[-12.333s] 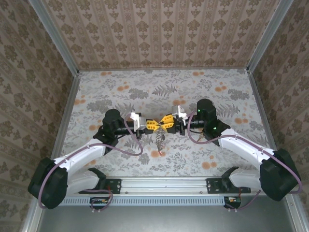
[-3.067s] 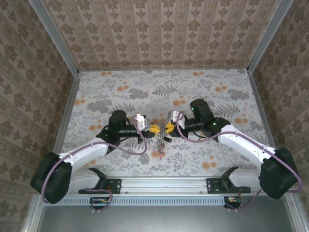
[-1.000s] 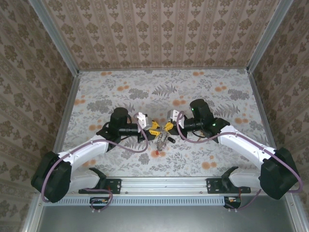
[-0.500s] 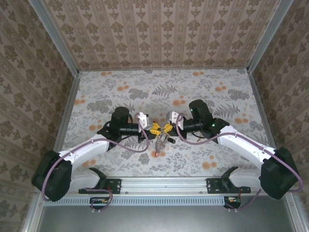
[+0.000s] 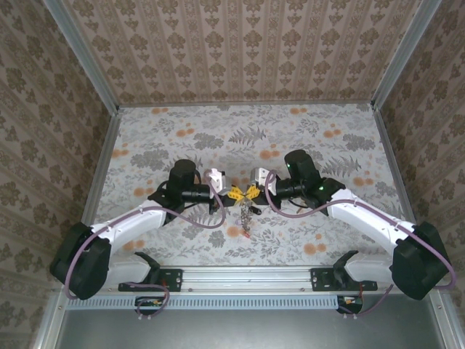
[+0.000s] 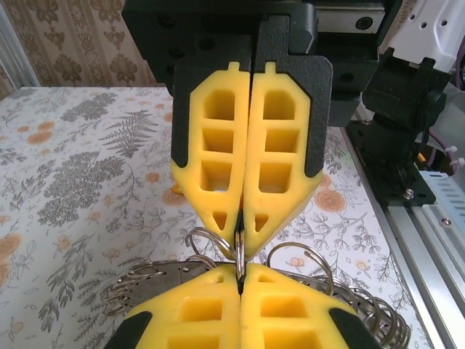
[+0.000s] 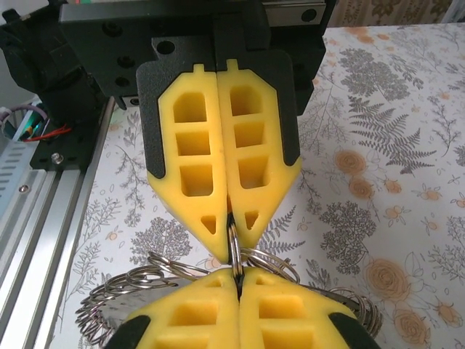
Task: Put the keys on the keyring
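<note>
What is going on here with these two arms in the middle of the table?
Both arms meet tip to tip above the flowered table. The left tool and the right tool are each shut on the same thin metal ring, seen edge-on between them. A bunch of wire loops hangs just under it. Single keys are too small to tell apart, so I cannot say how many are on.

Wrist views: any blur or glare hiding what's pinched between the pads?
Left wrist view: even light, no glare; the ring pinched edge-on between the left end effector and the right end effector is sharp. Right wrist view: equally crisp, bunch of rings included. Top external view: that bunch is too small to resolve.
</note>
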### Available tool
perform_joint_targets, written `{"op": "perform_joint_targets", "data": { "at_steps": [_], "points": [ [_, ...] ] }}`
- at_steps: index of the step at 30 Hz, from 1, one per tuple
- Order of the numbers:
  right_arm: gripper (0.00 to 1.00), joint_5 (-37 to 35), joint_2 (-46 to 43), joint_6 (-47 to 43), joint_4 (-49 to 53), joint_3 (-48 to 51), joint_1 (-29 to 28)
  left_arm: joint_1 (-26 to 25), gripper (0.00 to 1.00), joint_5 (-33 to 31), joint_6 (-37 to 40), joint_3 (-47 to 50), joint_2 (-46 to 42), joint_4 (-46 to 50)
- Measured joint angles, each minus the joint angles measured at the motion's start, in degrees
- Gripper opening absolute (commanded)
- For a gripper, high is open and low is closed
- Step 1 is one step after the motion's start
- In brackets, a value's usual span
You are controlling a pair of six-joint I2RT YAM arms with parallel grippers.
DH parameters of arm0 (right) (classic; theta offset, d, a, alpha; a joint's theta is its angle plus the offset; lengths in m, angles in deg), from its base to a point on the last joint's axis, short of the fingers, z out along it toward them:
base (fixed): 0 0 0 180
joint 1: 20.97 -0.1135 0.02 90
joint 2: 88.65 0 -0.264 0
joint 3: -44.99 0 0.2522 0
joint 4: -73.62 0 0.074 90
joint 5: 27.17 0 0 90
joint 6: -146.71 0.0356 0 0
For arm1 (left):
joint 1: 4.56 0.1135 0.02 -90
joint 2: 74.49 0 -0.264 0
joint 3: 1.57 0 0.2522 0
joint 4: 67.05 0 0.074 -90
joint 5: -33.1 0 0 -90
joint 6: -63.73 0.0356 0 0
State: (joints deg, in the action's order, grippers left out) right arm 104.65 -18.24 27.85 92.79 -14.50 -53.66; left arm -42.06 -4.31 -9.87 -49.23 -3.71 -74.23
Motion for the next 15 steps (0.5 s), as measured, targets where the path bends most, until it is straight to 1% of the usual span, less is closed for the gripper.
{"op": "perform_joint_targets", "data": {
  "at_steps": [2, 3, 7, 11, 15],
  "points": [
    [0.21, 1.6, -0.9, 0.7, -2.2, 1.1, 0.6, 0.0, 0.0, 0.4, -1.2, 0.9, 0.0, -3.5],
    [0.21, 2.5, -1.6, 1.1, -3.4, 1.8, 0.9, 0.0, 0.0, 0.7, -1.9, 1.4, 0.0, -5.3],
    [0.2, 5.5, -3.6, 3.1, -7.7, 4.3, 1.7, 0.0, 0.0, 1.9, -5.2, 4.0, 0.1, -13.0],
    [0.19, 6.7, -4.2, 4.3, -11.0, 5.7, 2.2, 0.0, 0.0, 3.3, -7.7, 4.3, 1.2, -18.6],
    [0.21, 6.7, -4.7, 5.3, -13.1, 6.2, 2.5, 0.1, 0.0, 3.7, -9.6, 4.6, 1.9, -22.6]
  ]
}}
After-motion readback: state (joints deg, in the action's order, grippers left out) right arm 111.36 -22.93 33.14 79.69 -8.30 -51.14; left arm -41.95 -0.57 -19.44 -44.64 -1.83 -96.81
